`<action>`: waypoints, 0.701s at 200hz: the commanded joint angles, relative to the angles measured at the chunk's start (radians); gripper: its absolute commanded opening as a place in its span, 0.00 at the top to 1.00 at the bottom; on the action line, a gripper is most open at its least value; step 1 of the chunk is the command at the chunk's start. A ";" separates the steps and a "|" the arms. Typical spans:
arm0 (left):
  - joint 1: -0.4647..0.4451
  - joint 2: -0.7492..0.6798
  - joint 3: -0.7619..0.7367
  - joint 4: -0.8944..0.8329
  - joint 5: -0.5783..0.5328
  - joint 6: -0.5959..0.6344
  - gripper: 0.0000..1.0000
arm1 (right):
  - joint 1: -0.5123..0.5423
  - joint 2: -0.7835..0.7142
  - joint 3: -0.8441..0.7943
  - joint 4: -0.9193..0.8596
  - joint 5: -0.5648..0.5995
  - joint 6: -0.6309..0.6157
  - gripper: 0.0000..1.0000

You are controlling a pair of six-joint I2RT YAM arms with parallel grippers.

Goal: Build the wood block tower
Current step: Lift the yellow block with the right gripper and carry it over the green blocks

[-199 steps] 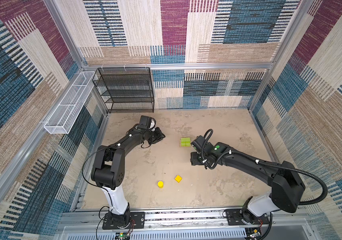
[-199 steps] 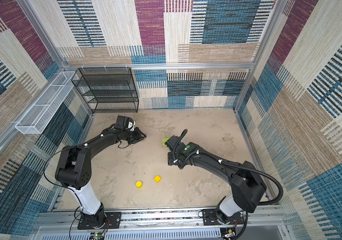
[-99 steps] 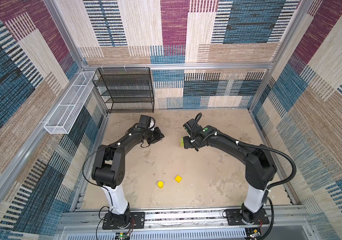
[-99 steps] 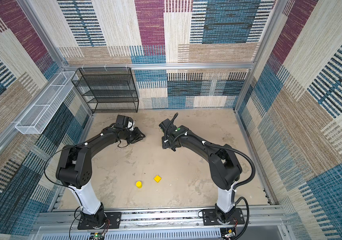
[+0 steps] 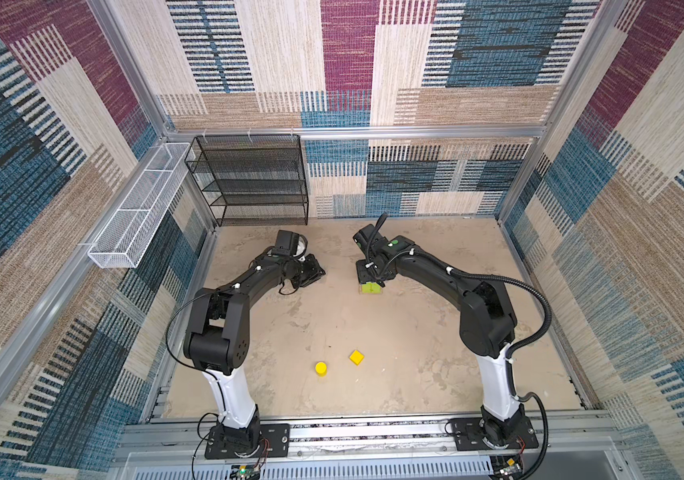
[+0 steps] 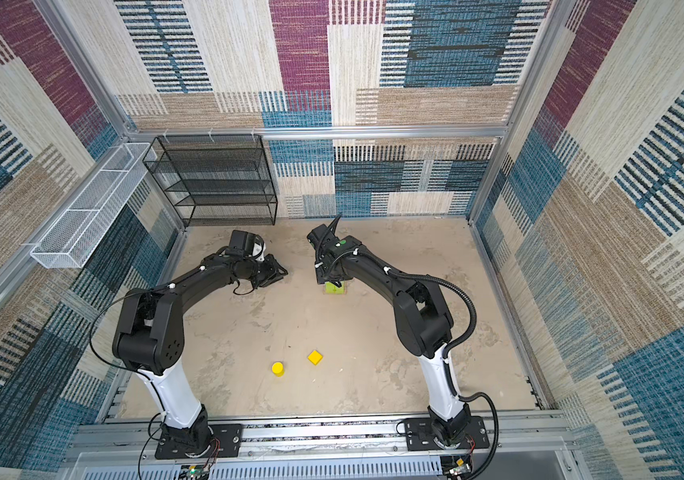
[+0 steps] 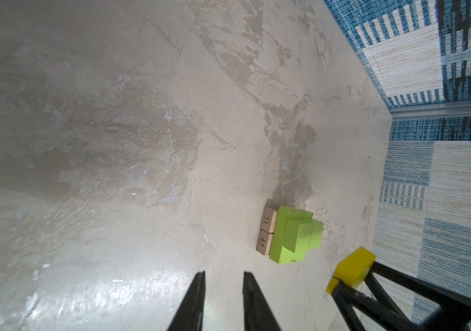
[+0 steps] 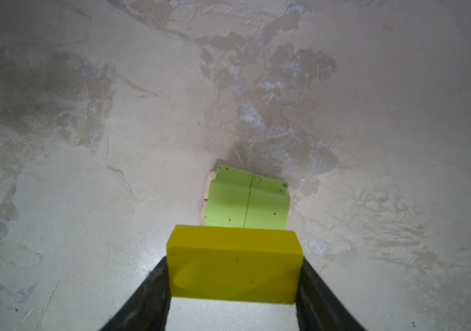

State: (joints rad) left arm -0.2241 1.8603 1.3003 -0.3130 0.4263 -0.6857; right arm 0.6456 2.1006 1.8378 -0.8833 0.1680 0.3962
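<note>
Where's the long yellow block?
The yellow bar is gripped by the right gripper, seen in the right wrist view, close by the green stack near the table's middle.

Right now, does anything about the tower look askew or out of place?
Only mildly: in the tower the tan planks poke out from under the lime-green blocks on one side. Nothing looks spilled or damaged.

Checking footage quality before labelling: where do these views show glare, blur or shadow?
Left wrist view: glare on the beige mottled tabletop beside the left gripper. Right wrist view: dark corners, a shadow across the stacked lime-green wood blocks beyond the long yellow wood bar. Both top views: evenly lit, sharp.
</note>
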 commanded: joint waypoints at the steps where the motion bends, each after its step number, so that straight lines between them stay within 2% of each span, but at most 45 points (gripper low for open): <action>1: 0.004 0.005 0.014 0.002 0.025 0.027 0.72 | -0.005 0.021 0.033 -0.023 0.014 0.031 0.40; 140: 0.017 0.032 0.027 -0.007 0.046 0.033 0.73 | -0.023 0.104 0.093 -0.050 0.004 0.093 0.42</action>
State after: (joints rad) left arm -0.2085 1.8866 1.3186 -0.3168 0.4522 -0.6853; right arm 0.6258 2.1971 1.9228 -0.9340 0.1677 0.4587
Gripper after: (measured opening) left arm 0.273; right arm 0.628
